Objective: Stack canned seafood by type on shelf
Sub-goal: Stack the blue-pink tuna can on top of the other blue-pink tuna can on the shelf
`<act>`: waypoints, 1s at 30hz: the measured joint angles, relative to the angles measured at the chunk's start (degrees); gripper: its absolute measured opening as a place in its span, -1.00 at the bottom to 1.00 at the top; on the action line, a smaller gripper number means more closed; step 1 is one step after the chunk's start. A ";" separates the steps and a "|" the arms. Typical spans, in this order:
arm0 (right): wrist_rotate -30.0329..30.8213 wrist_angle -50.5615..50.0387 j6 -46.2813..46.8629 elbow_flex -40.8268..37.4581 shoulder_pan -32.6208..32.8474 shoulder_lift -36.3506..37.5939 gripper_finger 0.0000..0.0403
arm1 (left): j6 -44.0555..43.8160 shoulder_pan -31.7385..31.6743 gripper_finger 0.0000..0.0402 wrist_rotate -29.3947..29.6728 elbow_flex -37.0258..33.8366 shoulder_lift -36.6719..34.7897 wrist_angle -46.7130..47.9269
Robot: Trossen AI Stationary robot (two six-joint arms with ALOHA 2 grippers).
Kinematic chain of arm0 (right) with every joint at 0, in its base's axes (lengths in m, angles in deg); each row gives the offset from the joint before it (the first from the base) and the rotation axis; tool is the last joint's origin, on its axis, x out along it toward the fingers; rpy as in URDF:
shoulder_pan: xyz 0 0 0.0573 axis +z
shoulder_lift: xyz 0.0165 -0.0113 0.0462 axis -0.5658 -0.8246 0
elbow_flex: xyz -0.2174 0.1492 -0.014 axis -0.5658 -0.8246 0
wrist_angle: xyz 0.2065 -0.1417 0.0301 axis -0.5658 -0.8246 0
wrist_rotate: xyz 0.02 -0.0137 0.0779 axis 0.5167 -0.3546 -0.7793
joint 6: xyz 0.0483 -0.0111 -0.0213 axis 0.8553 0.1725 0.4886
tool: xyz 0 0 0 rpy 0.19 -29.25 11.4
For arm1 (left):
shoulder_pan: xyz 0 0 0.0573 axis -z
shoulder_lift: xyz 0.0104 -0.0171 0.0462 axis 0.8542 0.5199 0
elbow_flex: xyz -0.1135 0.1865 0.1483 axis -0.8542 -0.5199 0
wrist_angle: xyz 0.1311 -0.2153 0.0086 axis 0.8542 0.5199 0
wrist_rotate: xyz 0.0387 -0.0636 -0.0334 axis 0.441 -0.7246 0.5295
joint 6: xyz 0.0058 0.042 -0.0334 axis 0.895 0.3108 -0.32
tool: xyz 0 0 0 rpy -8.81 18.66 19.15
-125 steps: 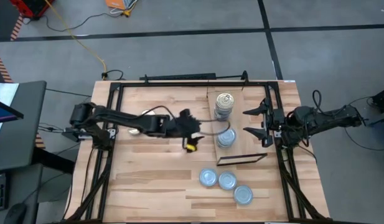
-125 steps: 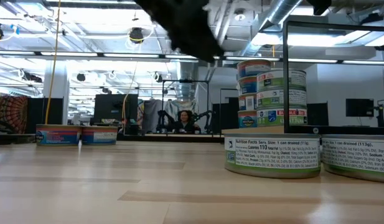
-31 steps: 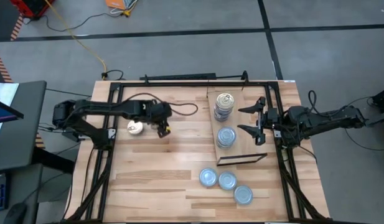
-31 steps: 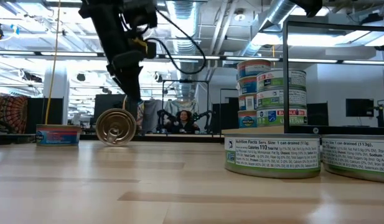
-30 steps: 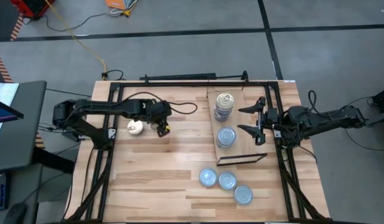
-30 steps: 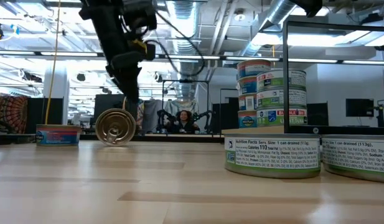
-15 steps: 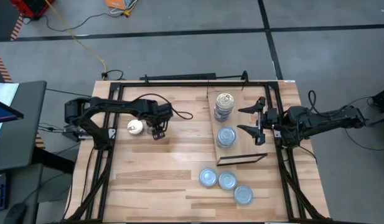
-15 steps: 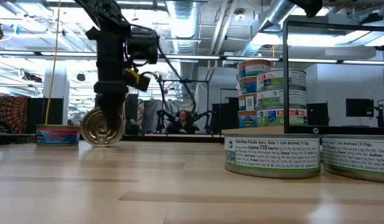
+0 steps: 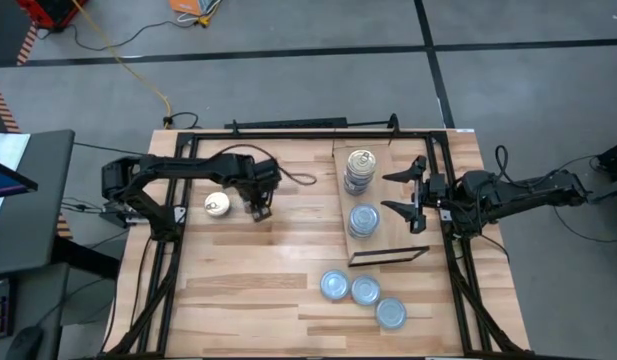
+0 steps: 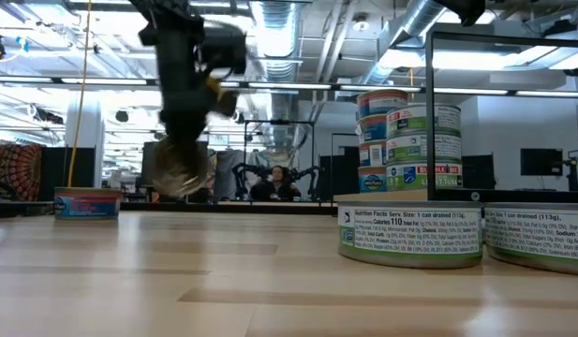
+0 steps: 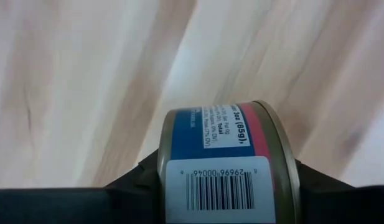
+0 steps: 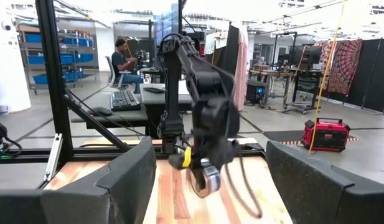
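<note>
A gold-topped tin (image 11: 226,165) stands on its edge between the fingers of the left gripper (image 9: 260,205), which clamp its flat faces, over the tabletop (image 9: 248,290) well left of the shelf (image 9: 383,215). Another gold tin (image 9: 218,205) lies beside it. On the shelf stand two stacks (image 9: 360,170); three silvery tins (image 9: 364,291) lie nearer the front. The right gripper (image 9: 413,190) waits spread wide beside the shelf.
</note>
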 joint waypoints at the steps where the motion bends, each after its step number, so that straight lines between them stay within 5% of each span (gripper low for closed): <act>1: 0.00 0.00 0.00 0.00 0.00 0.00 0.62 | -0.89 0.07 -0.16 -1.24 1.12 -0.44 -1.87; 7: 0.00 -0.07 -0.26 0.00 0.00 0.00 0.62 | -6.70 0.13 -0.16 -8.81 7.24 -1.46 -17.61; 20: 0.03 -2.94 -2.32 -0.02 0.00 0.49 0.62 | -26.22 -1.83 -0.14 -11.43 8.88 0.88 -54.98; 30: 3.59 -7.68 -1.80 -0.59 0.24 6.27 0.62 | -32.90 -0.72 -0.10 -13.57 12.95 9.92 -68.51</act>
